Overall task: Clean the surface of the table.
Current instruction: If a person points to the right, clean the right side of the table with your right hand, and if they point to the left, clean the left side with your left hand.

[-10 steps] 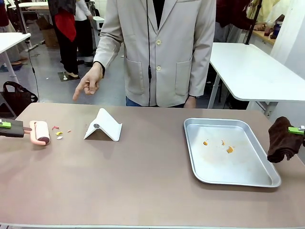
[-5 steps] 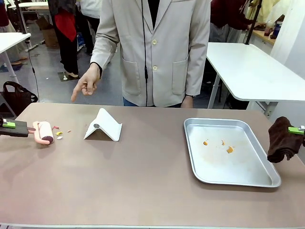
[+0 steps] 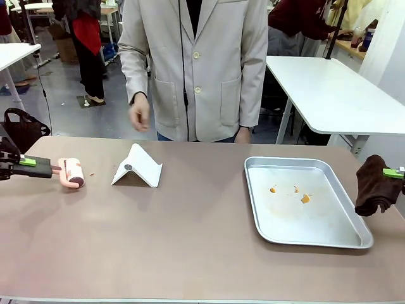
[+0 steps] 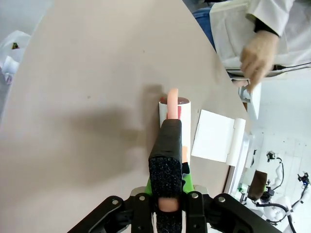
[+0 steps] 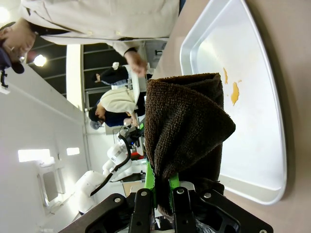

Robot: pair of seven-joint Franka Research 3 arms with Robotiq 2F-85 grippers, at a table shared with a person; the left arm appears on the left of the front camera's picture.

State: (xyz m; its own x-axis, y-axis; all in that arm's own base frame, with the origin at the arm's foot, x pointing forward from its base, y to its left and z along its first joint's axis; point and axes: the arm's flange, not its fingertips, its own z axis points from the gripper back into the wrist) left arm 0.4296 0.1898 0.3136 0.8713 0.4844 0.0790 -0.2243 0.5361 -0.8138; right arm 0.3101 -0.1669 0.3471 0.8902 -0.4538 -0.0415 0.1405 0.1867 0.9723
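Gripping the handle of a pink lint roller point(image 3: 73, 173), the left hand point(image 3: 28, 166) sat close to the left edge of the brown worktop point(image 3: 158, 240) in the front view. The drum appeared to rest on the surface, with a speck point(image 3: 93, 173) just beside it. A white folded stand point(image 3: 137, 166) stood near, and a push further along that line would likely knock it. The near half lay bare, with open room between the stand and the metal tray point(image 3: 253, 209).

From the left wrist, the pads were clamped on the handle and the stand point(image 4: 214, 136) lay just beyond the roller. The person's hand point(image 4: 257, 56) hung past the far edge.

From the right wrist, the right hand point(image 5: 163, 191) was clamped on a brown cloth point(image 5: 187, 121), hanging near the tray's rim above orange crumbs point(image 5: 234, 92). A careless wipe could catch that rim or sweep crumbs off the right edge.
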